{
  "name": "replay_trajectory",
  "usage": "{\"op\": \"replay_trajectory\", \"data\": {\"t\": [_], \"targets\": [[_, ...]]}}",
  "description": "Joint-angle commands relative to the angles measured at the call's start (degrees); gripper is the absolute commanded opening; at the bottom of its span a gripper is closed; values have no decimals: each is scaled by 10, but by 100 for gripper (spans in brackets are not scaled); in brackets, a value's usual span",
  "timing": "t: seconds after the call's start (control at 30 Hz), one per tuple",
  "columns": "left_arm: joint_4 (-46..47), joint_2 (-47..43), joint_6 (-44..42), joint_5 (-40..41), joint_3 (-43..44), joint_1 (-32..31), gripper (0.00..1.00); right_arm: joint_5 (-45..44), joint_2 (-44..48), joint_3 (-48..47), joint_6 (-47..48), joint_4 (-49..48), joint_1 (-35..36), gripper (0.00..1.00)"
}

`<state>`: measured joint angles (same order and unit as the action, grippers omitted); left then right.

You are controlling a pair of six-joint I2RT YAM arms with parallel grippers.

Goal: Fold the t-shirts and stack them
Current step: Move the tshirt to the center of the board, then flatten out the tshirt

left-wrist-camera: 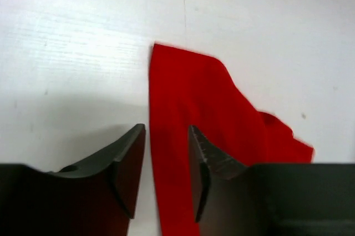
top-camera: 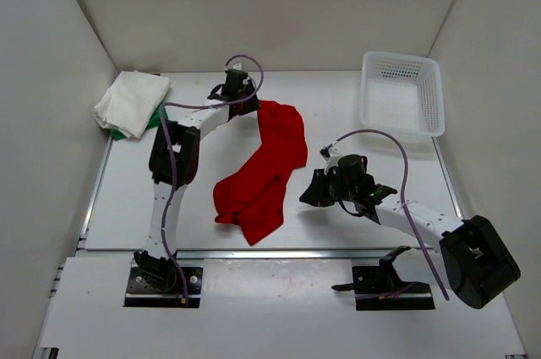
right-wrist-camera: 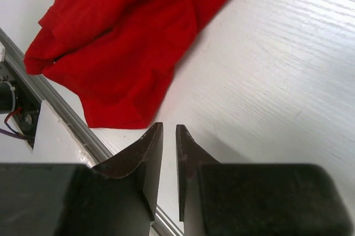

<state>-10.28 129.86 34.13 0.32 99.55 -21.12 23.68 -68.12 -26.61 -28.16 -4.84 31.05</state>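
**Two folded, red one left**

- Right pincer (right-wrist-camera: 169, 127): near the front, low over the bare surface (top-camera: 338, 122) just beside the red t-shirt (top-camera: 262, 177). Narrow slit between the jaws, nothing in it.
- Red t-shirt: mid-surface, a crumpled long strip, unfolded.
- Left pincer (left-wrist-camera: 166, 130): at the shirt's far end, jaws partly spread astride the cloth edge; no clamp evident.
- Far left corner: off-white t-shirt (top-camera: 131, 101) folded atop the green t-shirt (top-camera: 155, 118).
- Judgement: roughly two thirds done.

Your left arm (top-camera: 158, 215), right arm (top-camera: 414, 217): white links, black joints, purple cable (top-camera: 404, 165) along each. Fingers (left-wrist-camera: 126, 164) black, wedge-shaped. Base plates (top-camera: 165, 285) black.
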Motion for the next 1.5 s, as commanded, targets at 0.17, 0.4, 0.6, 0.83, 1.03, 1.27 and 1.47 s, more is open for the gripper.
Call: {"op": "replay_trajectory", "data": {"t": [0.17,0.4,0.6,0.83,1.03,1.27,1.47], "targets": [[-200,182,-53,78,327,-15,49,4,33,37,-1,-17,6,15],[-206,194,-74,121,340,-13,52,15,37,40,-5,-18,-5,16],[-216,209,-89,130,369,-23,51,11,27,28,-6,-22,0,16],[-213,217,-130,109,383,-44,40,1,49,12,-5,0,-1,16],[-213,222,-126,93,391,-41,33,2,92,9,-3,20,-19,17],[-231,213,-102,90,394,-36,0,8,86,31,-7,26,-28,30],[-228,148,-97,72,359,-18,0,37,-24,18,0,-36,24,52]]}}
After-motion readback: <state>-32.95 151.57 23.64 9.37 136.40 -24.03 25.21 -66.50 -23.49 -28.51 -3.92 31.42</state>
